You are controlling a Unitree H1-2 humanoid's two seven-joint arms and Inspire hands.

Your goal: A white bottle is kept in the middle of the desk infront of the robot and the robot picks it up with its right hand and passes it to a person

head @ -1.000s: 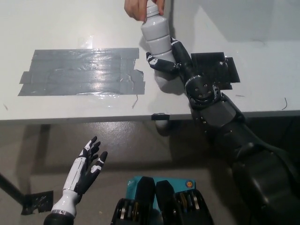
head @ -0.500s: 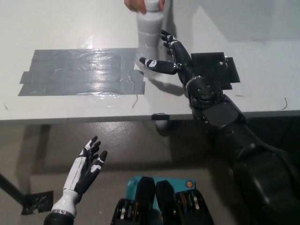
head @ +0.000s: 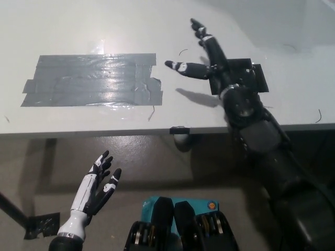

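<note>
My black right hand point(head: 205, 56) hovers over the middle of the white desk point(head: 104, 31), open, fingers spread wide and holding nothing. No white bottle shows anywhere in the head view, and no person is visible either. My white left hand point(head: 98, 183) rests low at the lower left, below the desk's front edge, open with fingers apart.
A large patch of grey tape strips point(head: 91, 79) covers the desk to the left of my right hand. A black flat plate point(head: 242, 77) lies under my right wrist. The desk's front edge point(head: 104, 129) runs across the middle.
The right hand opened and released the white bottle; a person's hand lifted it away out of the top of the picture. The right hand has shifted slightly right. The left hand stayed put.
</note>
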